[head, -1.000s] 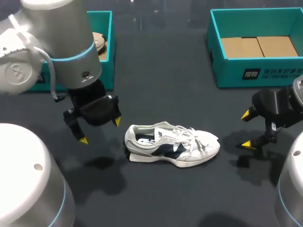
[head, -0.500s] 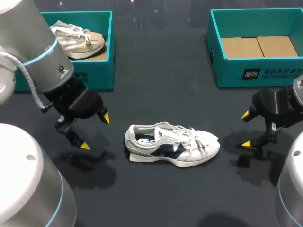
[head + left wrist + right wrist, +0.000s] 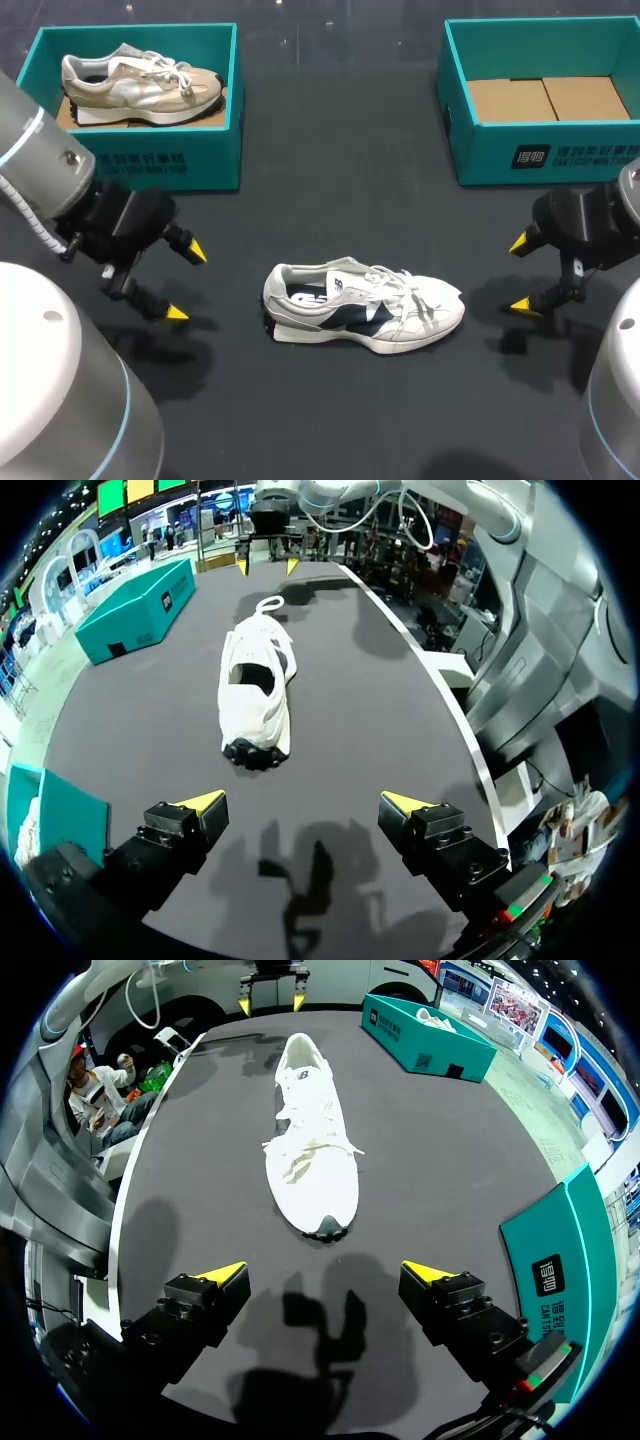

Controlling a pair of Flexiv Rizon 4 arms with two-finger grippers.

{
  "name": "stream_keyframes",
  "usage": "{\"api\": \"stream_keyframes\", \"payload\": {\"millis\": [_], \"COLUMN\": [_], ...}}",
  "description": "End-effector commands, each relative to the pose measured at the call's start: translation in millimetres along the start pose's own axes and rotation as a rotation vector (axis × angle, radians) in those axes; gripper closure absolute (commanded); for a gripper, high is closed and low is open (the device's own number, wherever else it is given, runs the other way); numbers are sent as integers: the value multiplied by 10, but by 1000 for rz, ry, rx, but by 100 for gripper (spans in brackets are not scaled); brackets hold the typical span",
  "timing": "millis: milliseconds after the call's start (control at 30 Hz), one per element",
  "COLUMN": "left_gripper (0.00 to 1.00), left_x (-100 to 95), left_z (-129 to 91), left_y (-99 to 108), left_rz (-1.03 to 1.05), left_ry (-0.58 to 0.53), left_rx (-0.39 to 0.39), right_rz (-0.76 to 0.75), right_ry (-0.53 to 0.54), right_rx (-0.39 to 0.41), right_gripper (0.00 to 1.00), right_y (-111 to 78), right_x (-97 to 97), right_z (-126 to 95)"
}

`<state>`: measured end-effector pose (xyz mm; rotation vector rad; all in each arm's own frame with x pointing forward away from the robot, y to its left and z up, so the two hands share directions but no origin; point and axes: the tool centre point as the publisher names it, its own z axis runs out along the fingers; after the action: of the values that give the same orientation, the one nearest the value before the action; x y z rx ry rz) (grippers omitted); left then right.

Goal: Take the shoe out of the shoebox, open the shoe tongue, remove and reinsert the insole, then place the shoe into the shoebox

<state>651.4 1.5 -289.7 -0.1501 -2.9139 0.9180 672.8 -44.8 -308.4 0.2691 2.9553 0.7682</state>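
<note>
The white-and-navy sneaker (image 3: pixel 362 307) is lying mid-table, heel facing the left gripper (image 3: pixel 186 283) and toe facing the right gripper (image 3: pixel 522 275), both hanging wide open and empty, clear of it. For the tongue step, the left should probably be pinning the heel while the right is lifting the tongue gently. The left shoebox (image 3: pixel 150 165) is holding a beige sneaker (image 3: pixel 140 85); the right shoebox (image 3: pixel 550 155) is showing only cardboard.

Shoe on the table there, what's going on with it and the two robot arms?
Nothing is holding the white and navy shoe right now. It sits on the dark table between the two arms, heel toward the left gripper, toe toward the right gripper, both open and empty. The box on the right is empty; the box on the left holds a beige shoe.
</note>
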Motion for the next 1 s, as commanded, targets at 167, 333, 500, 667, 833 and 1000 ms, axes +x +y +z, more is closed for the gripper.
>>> {"api": "stream_keyframes", "payload": {"millis": [167, 333, 500, 667, 833, 1000], "left_gripper": [0, 0, 0, 0, 0, 0], "left_x": [17, 17, -92, -180, -249, -249], "left_z": [135, 135, 239, 387, 523, 523], "left_y": [170, 170, 158, 179, 272, 272], "left_rz": [-20, -20, -28, -10, 48, 48], "left_ry": [-206, -206, -208, -232, -209, -209], "left_rx": [278, 278, 273, 310, 437, 437], "right_rz": [-1, -1, -1, -1, -1, -1], "right_ry": [-2, -2, -2, -2, -2, -2], "right_rx": [1, 1, 1, 1, 1, 1], "right_gripper": [0, 0, 0, 0, 0, 0], "right_y": [-4, -4, -4, -4, -4, -4], "right_x": [14, 14, 14, 14, 14, 14], "right_z": [-1, -1, -1, -1, -1, -1]}}
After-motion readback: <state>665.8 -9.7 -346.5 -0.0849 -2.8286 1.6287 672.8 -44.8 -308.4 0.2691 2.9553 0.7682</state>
